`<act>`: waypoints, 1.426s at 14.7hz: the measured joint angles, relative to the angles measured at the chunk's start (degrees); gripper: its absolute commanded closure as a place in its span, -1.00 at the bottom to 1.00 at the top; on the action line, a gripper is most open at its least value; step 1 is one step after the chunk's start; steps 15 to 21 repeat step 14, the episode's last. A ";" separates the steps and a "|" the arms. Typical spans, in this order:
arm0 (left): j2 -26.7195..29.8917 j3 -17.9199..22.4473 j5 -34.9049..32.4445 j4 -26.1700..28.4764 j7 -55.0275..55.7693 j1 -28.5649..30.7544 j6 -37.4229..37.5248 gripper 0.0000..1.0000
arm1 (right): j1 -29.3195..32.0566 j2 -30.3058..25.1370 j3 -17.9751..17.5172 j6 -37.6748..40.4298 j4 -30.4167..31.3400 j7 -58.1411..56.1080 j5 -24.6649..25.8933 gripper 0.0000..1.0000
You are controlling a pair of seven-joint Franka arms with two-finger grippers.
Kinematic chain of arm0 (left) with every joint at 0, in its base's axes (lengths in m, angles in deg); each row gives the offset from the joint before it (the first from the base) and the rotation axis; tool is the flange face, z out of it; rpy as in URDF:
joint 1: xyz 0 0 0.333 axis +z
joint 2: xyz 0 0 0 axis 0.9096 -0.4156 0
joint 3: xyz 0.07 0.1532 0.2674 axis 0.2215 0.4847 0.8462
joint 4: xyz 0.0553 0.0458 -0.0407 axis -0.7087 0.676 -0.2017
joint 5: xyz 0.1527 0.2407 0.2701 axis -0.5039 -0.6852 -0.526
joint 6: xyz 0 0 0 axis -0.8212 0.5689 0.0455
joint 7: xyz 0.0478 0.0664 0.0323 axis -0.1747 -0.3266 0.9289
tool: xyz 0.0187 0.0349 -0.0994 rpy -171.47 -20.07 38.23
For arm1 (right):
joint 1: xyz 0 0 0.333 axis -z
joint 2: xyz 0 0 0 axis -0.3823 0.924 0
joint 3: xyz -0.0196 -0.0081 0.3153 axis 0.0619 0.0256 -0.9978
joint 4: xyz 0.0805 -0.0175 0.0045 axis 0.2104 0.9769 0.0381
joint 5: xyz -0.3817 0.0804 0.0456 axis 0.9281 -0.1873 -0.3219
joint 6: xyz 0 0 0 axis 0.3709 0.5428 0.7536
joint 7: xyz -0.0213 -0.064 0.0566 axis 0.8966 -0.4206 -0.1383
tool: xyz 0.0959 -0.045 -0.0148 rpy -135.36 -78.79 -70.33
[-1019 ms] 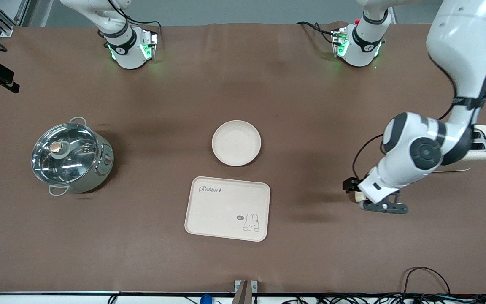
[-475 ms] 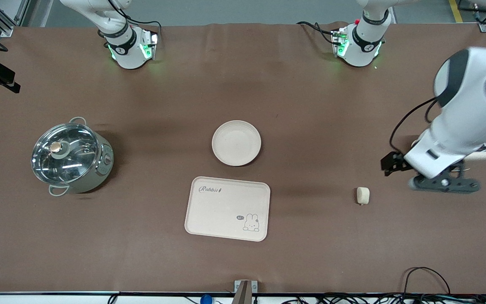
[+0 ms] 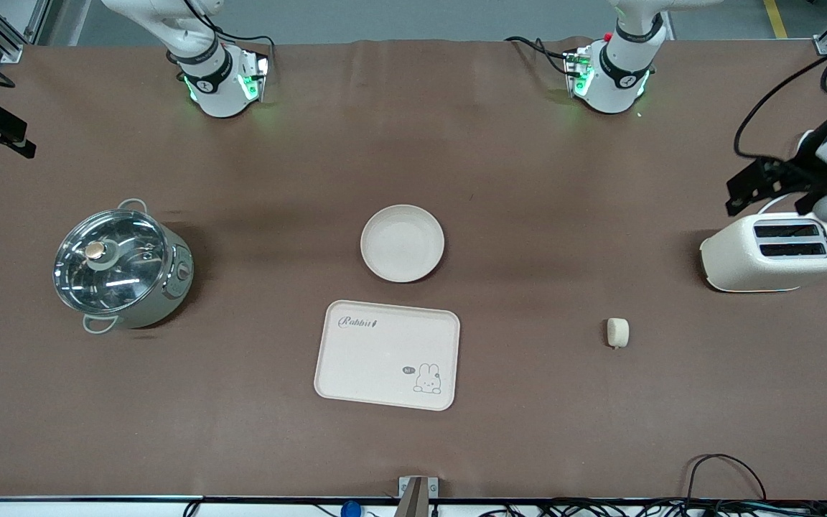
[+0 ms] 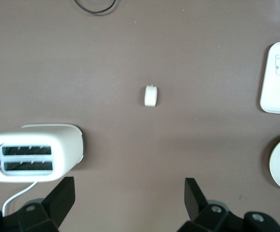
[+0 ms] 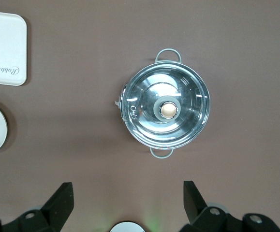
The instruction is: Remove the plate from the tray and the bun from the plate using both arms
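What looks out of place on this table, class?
The bun lies alone on the bare table, toward the left arm's end, nearer the front camera than the toaster, well away from the plate and tray.

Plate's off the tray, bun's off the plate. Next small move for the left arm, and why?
Probably just finish lifting clear and park. The plate sits on the table farther from the camera than the tray; the bun lies alone near the toaster. Left gripper is open and empty above the table; right gripper waits open over the pot.
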 measured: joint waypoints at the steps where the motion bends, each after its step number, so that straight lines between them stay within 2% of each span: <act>1: 1.44 0.72 0.02 1.52 0.00 -0.74 0.10 -1.00 | 0.00 0.00 0.00 0.03 0.00 0.00 0.00 -1.00; 6: 9.05 0.91 0.02 13.11 0.00 -1.88 -5.19 -1.00 | -0.05 0.00 -0.02 0.21 0.00 0.00 0.00 -1.00; 8: 10.86 0.91 0.02 15.58 0.00 -1.93 -5.77 -1.00 | -0.07 0.00 -0.02 0.22 0.00 0.00 0.00 -1.00; 21: 10.51 0.90 0.02 14.76 0.00 -1.98 -6.81 -1.00 | -0.07 0.00 0.05 1.07 0.00 0.00 0.00 -1.00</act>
